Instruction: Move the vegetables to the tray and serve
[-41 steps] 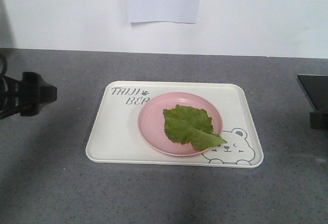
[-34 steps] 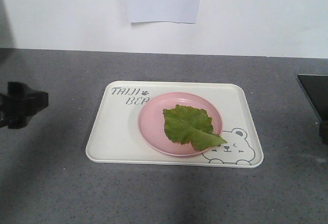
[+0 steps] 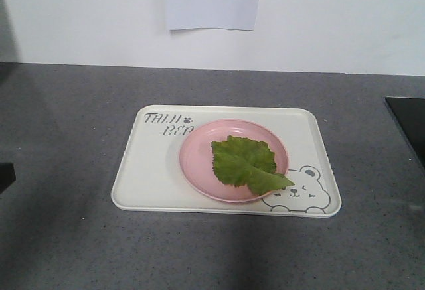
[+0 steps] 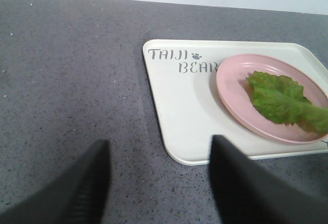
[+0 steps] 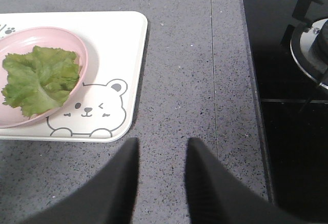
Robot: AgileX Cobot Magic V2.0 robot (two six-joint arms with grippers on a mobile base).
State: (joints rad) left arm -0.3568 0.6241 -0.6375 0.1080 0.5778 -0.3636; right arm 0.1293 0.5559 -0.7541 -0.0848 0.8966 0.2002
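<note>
Front view: tray (image 3: 139, 184) amid grey counter (image 3: 66, 250)

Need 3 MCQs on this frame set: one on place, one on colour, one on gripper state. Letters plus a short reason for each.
1. Where does the lettuce leaf lie?
A. on the bare counter
B. on the pink plate, which sits on the tray
C. on the stove

2. What colour is the tray's lettering?
A. red
B. grey
C. blue

3. How is the left gripper?
A. open, holding nothing
B. shut on the leaf
C. shut on the tray's rim

Key: 1 B, the leaf rests inside the plate on the tray. 2 B, "TAIJI BEAR" is printed in grey. 3 A, the left wrist view shows its fingers spread over bare counter.
</note>
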